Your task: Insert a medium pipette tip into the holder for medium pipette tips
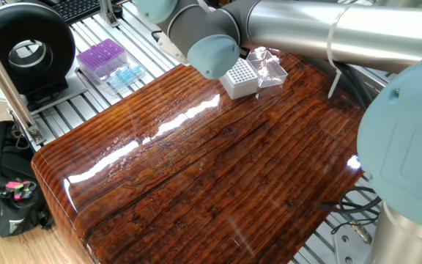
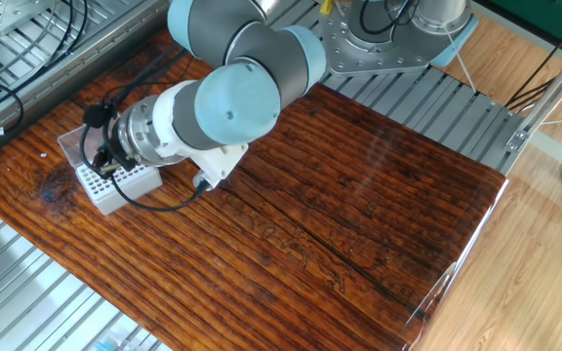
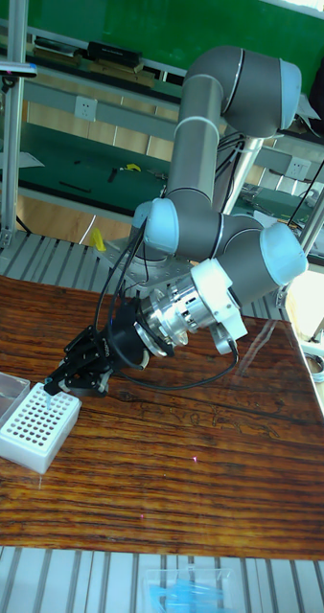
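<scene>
At the lower left of the tall fixed view sits the white rectangular block with a grid of holes (image 3: pixel 37 426), its clear lid beside it. Just right, the black two-finger gripper (image 3: pixel 55 388) hovers over its top edge; whether its fingers pinch the medium tip I cannot tell. This looks like the insertion step: next, a straight descent into one hole.

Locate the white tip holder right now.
In the tall fixed view the white tip holder sits at the table's left edge, directly under the claw; its clear lid lies open to its left.
</scene>
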You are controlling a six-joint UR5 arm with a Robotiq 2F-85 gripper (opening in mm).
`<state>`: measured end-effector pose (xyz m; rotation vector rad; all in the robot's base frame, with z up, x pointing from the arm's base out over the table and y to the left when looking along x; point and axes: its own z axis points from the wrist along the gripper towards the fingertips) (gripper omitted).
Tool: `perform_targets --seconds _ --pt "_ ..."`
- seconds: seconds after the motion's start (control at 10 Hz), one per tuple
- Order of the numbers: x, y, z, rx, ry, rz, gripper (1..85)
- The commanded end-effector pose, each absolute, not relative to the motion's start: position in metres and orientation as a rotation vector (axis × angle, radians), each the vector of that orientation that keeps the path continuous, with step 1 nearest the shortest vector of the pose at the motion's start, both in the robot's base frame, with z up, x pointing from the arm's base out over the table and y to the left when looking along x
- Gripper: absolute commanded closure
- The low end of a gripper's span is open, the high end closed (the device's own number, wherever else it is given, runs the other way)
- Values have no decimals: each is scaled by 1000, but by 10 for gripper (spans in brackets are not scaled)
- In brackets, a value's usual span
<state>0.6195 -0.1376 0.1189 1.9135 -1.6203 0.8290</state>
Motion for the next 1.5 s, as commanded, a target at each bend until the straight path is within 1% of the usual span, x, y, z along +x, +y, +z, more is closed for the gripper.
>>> perform_targets --seconds 0.0,0.2,0.5,1.4 --pt "614 -140 127 1869 -1569 876 847" --pt "616 -142 129 1862 -1549 901 847" --pt "620 -141 120 1867 -1559 901 847" --pt "616 -141 118 1868 -1537 888 847"
